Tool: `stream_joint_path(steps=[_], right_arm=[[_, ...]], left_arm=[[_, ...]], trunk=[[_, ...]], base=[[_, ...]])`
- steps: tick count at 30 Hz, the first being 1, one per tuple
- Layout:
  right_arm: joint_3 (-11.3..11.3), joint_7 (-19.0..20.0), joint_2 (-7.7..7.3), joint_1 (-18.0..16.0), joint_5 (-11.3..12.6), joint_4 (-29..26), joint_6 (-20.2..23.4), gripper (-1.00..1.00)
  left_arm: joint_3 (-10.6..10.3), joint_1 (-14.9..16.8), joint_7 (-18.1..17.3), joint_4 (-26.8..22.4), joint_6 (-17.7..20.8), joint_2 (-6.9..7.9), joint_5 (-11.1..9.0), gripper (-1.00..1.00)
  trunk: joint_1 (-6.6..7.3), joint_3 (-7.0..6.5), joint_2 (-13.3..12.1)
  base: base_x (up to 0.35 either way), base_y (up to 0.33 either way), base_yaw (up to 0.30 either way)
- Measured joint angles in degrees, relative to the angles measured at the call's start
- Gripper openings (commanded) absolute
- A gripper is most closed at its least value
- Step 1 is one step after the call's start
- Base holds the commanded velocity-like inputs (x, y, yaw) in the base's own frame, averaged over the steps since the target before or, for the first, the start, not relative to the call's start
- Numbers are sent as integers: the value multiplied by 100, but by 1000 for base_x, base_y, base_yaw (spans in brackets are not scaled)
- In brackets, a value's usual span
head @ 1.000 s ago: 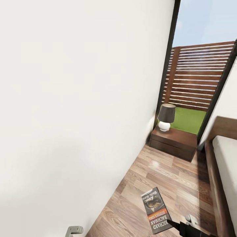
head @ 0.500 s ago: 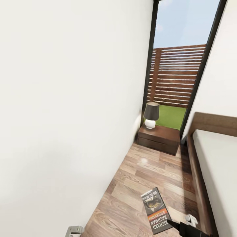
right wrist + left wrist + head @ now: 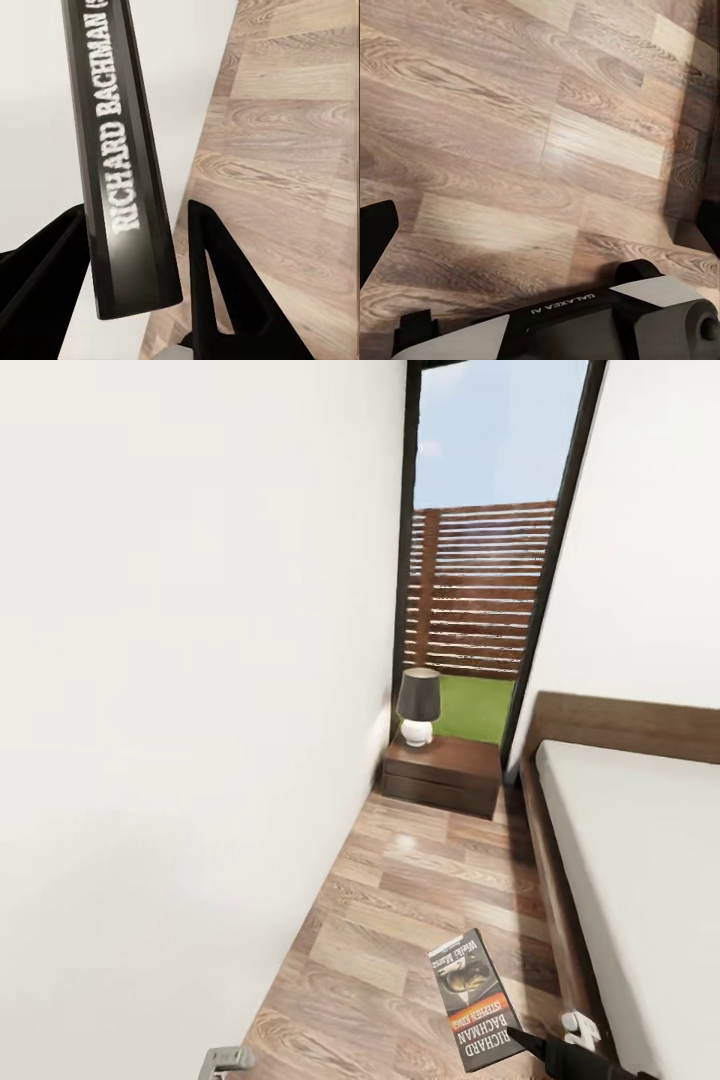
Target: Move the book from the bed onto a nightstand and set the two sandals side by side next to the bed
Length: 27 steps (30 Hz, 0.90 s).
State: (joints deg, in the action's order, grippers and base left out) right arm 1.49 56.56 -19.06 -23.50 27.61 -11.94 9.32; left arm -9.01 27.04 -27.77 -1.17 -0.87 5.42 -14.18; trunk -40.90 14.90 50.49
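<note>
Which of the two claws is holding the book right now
The right claw. Its two black fingers pinch the book by its spine. The left claw has nothing between its fingers, just wood floor beyond.

The book (image 3: 473,1000), a thin dark paperback with an orange band and white "Richard Bachman" lettering, is held above the wood floor at near right, cover up. The dark-brown nightstand (image 3: 445,772) stands far off by the window, left of the bed (image 3: 625,860) with its light-grey mattress.

In the right wrist view the book's spine (image 3: 124,157) stands between the black fingers.
</note>
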Motion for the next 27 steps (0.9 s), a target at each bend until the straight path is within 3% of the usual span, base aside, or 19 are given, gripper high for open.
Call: stream_joint_path(steps=[27], right_arm=[[2, 0, 0, 0, -1, 0, 0, -100]], left_arm=[[0, 0, 0, -3, 4, 0, 0, 100]], trunk=[[0, 0, 0]], base=[[6, 0, -267]])
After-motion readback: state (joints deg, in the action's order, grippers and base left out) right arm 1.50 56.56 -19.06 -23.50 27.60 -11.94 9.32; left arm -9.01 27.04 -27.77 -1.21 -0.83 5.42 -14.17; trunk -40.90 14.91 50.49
